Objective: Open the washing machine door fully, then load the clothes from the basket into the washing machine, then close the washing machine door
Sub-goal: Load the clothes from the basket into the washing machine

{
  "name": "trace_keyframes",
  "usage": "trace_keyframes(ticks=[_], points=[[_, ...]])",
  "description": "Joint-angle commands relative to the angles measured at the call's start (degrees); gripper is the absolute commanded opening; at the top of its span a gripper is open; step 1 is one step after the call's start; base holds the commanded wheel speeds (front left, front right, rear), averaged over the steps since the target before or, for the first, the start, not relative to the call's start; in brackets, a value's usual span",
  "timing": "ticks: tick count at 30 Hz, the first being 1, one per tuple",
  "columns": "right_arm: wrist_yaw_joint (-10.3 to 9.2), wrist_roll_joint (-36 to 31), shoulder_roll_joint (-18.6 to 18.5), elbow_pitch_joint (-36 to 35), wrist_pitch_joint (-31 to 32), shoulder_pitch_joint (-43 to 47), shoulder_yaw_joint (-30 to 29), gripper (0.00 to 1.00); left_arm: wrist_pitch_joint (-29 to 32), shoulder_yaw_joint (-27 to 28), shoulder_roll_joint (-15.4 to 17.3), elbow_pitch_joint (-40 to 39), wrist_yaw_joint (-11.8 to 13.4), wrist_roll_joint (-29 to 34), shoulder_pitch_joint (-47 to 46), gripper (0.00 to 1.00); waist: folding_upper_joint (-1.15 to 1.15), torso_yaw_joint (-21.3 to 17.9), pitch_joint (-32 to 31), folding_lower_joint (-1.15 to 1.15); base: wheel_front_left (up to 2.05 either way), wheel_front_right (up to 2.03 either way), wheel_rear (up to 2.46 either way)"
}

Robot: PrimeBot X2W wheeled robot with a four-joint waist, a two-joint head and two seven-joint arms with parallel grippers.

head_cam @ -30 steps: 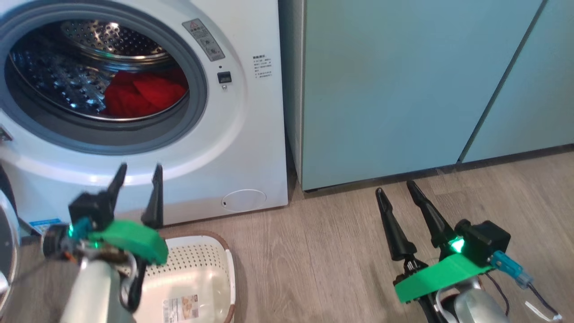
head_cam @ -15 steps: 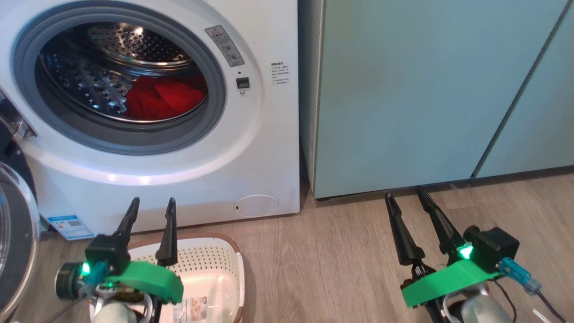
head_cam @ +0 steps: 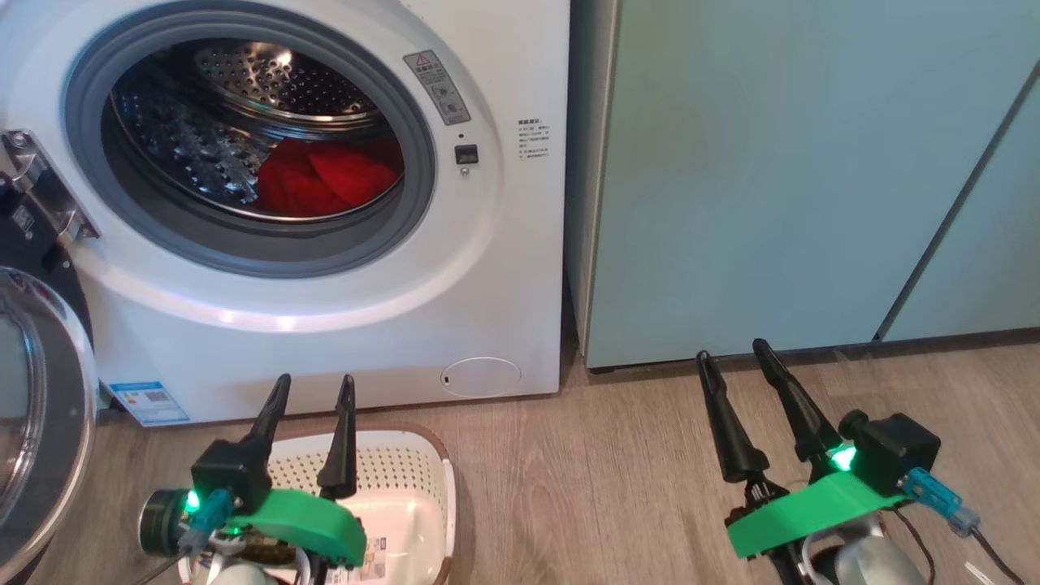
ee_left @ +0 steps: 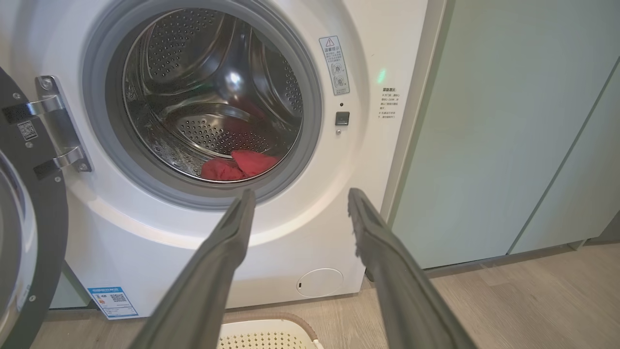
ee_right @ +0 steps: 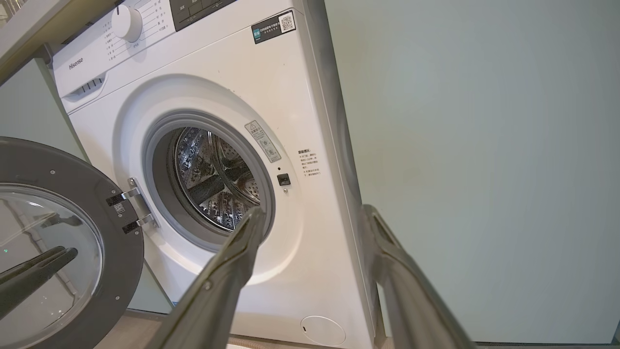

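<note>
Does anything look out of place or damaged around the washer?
Nothing stands out. The red clothes lie inside the washing machine, its door hangs open at the left, and the basket sits upright on the floor.

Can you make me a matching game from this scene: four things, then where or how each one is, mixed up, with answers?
1. the clothes
2. the basket
3. the washing machine door
4. right gripper

A. swung open on its hinges
B. jaws apart, before the teal cabinet
C. inside the steel drum
D. on the floor, before the washing machine

Pairs: 1-C, 2-D, 3-A, 4-B
</note>
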Motion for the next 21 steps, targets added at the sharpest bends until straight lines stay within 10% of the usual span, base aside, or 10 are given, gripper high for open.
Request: trace_keyframes(ticks=[1, 21], points=[[0.00, 0.3, -0.1, -1.8, -0.4, -1.2, 1.3, 1.00, -0.5, 1.3, 0.0, -2.0, 0.6, -0.2, -2.0, 1.00, 0.00, 0.2, -0.2, 0.01, 0.00, 0.00, 0.00], [0.00, 0.6, -0.1, -1.7, -0.4, -1.2, 1.2, 1.00, -0.5, 0.8, 0.0, -1.9, 1.7, -0.2, -1.7, 1.00, 0.00, 0.4, -0.8, 0.01, 0.00, 0.00, 0.00]])
